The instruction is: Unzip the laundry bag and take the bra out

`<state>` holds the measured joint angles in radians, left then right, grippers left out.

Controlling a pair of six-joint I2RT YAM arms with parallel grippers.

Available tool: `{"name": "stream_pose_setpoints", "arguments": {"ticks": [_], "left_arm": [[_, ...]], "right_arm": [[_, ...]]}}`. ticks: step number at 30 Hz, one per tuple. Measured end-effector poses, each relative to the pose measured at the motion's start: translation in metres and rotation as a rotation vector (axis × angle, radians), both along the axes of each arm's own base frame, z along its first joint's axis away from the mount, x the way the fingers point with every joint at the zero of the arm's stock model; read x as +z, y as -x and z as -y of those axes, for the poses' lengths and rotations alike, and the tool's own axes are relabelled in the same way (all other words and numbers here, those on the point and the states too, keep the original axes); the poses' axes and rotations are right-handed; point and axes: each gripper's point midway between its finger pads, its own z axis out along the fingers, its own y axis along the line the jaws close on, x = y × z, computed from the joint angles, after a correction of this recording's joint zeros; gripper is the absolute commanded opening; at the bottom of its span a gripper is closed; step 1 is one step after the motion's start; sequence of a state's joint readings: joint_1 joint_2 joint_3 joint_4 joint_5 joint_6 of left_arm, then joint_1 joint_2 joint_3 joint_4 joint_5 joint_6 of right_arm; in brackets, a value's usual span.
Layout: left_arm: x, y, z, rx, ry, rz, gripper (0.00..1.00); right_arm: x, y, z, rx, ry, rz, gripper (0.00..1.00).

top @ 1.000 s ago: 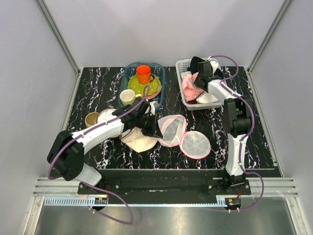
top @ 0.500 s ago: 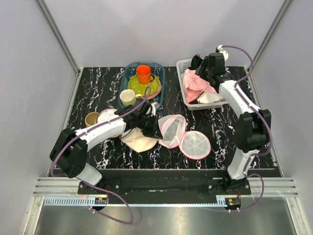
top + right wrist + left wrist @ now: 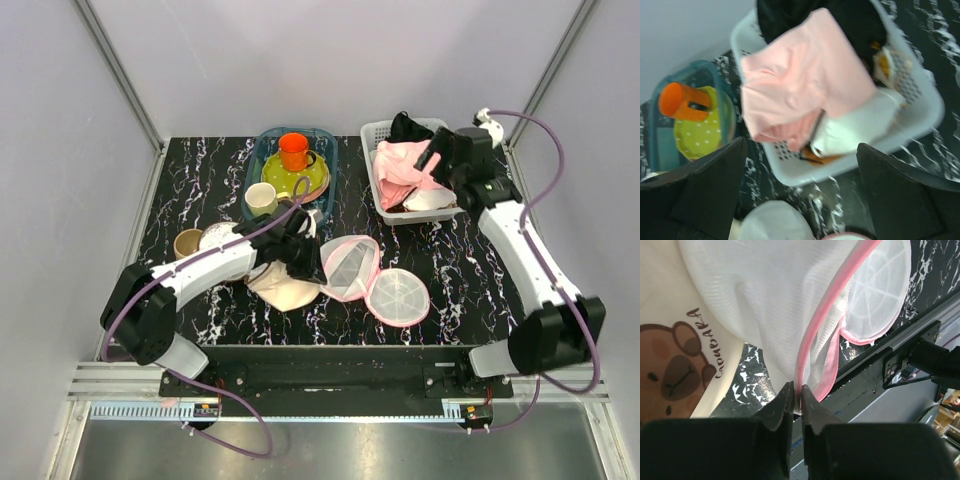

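Note:
The laundry bag [image 3: 398, 297] lies unzipped at the table's middle, one white mesh half flat and the other half [image 3: 350, 265] propped up. My left gripper [image 3: 315, 262] is shut on the pink rim [image 3: 825, 325] of that raised half; the left wrist view shows the rim pinched between the jaws of the left gripper [image 3: 796, 392]. The light-pink bra [image 3: 398, 165] lies crumpled in the white basket [image 3: 370, 132] at the back right. My right gripper [image 3: 440, 160] hovers over the basket's right side, open and empty. In the right wrist view the bra [image 3: 800, 85] lies beyond the right gripper [image 3: 801, 144].
A beige cap [image 3: 285, 288] with a brown bear mark [image 3: 670, 365] lies under my left arm. A blue bin [image 3: 262, 145] at the back holds an orange cup [image 3: 293, 150] and a yellow-green plate. A cream mug [image 3: 261, 198] stands in the bin too; a brown cup [image 3: 187, 243] and a silver round item [image 3: 215, 236] stand left.
My right gripper has opened and let go of the bra into the basket, and the right arm has swung out to the right. The left arm has barely moved.

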<state>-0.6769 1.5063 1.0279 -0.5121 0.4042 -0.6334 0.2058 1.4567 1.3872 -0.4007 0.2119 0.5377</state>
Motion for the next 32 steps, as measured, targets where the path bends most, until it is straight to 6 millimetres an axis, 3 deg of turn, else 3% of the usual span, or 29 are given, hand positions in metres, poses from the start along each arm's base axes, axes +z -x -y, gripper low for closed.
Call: {"name": "stream_pose_setpoints", "arguments": {"ticks": [3,5,6,7,13,19,23,28,32], "left_arm": [[0.004,-0.007,-0.007,0.007,-0.041,0.043,0.33],[0.014,-0.014,-0.012,0.018,-0.058,0.088,0.6],[0.022,-0.019,-0.016,0.03,-0.061,0.122,0.67],[0.03,-0.022,-0.02,0.034,-0.063,0.152,0.83],[0.088,-0.045,-0.054,0.122,-0.069,0.338,0.87],[0.133,-0.066,-0.088,0.238,-0.088,0.476,0.84],[0.136,-0.069,-0.102,0.293,-0.1,0.509,0.82],[0.12,-0.058,-0.114,0.324,-0.101,0.494,0.82],[0.118,-0.058,-0.115,0.331,-0.099,0.495,0.82]], "right_arm": [[-0.004,0.038,0.018,-0.04,0.043,-0.032,1.0],[-0.011,0.062,0.026,-0.055,0.059,-0.056,1.0],[-0.019,0.077,0.031,-0.061,0.066,-0.072,1.0],[-0.026,0.088,0.033,-0.064,0.071,-0.091,1.0],[-0.076,0.157,0.047,-0.087,0.068,-0.226,1.0],[-0.089,0.189,0.052,-0.109,0.046,-0.266,1.0],[-0.09,0.191,0.052,-0.118,0.033,-0.27,1.0],[-0.092,0.191,0.051,-0.126,0.023,-0.275,1.0],[-0.097,0.192,0.05,-0.126,0.017,-0.287,1.0]]}}
